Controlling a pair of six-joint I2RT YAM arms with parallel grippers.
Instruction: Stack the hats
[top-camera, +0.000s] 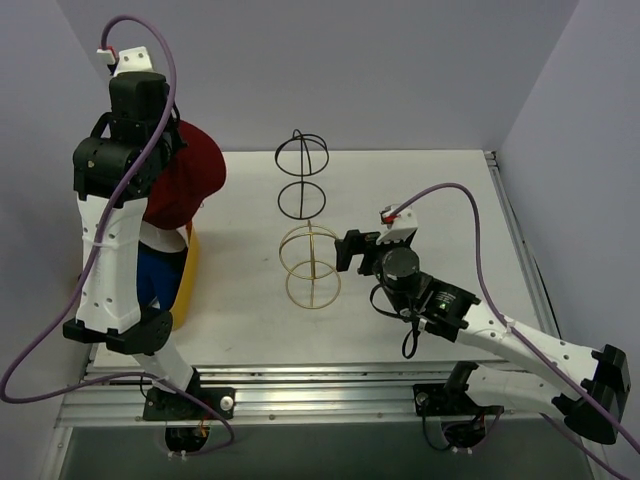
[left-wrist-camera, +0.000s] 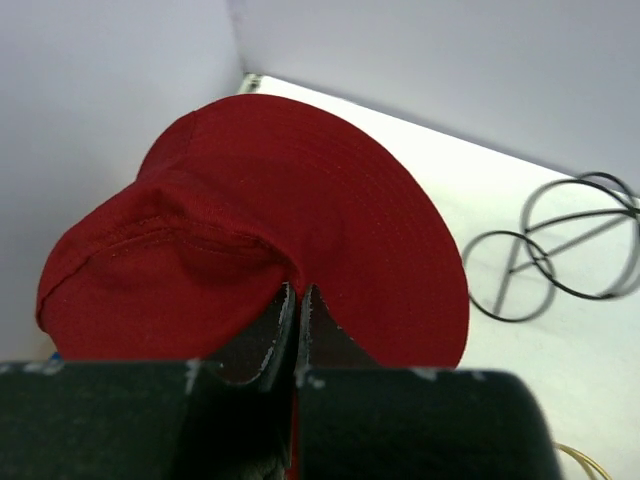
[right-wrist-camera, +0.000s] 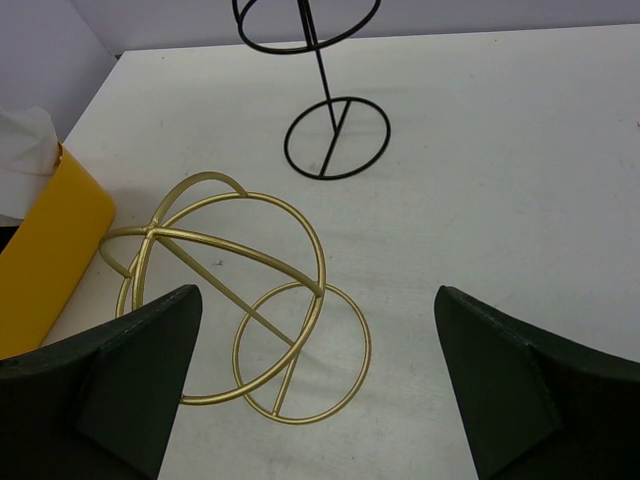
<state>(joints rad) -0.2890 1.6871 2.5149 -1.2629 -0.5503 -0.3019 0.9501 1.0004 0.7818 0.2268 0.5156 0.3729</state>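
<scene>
**Item 1. Dark red bucket hat** (left-wrist-camera: 270, 220). Held at the far left of the table (top-camera: 420, 180), raised above the yellow tub (top-camera: 188, 280). The left jaws are pressed together on the hat fabric, with only a thin slit showing between them. The pinch sits at the near side of the hat, where crown and brim meet. The crown bulges up and to the left of the jaws, and the brim fans out to their right and beyond them. From above, the left arm (top-camera: 110, 250) covers much of the hat. Its red edge juts out to the right of the wrist.

**Item 2. White hat** (top-camera: 165, 238). Lies under the red hat, bunched in the tub. Not touched by either jaws.

**Item 3. Blue hat** (top-camera: 158, 275). Sits in the tub, nearer than the white hat, partly hidden by the left arm.

**Item 4. Right arm** (top-camera: 530, 345). Reaches to mid-table. The right jaws are spread wide apart and hold nothing. They are well apart from every hat.

**Item 5. Gold wire sphere frame** (right-wrist-camera: 220, 300). Stands on the table just ahead of the right jaws, near the tub.

**Item 6. Black wire sphere frame** (right-wrist-camera: 335, 130). Stands on the table just beyond the gold one.
</scene>
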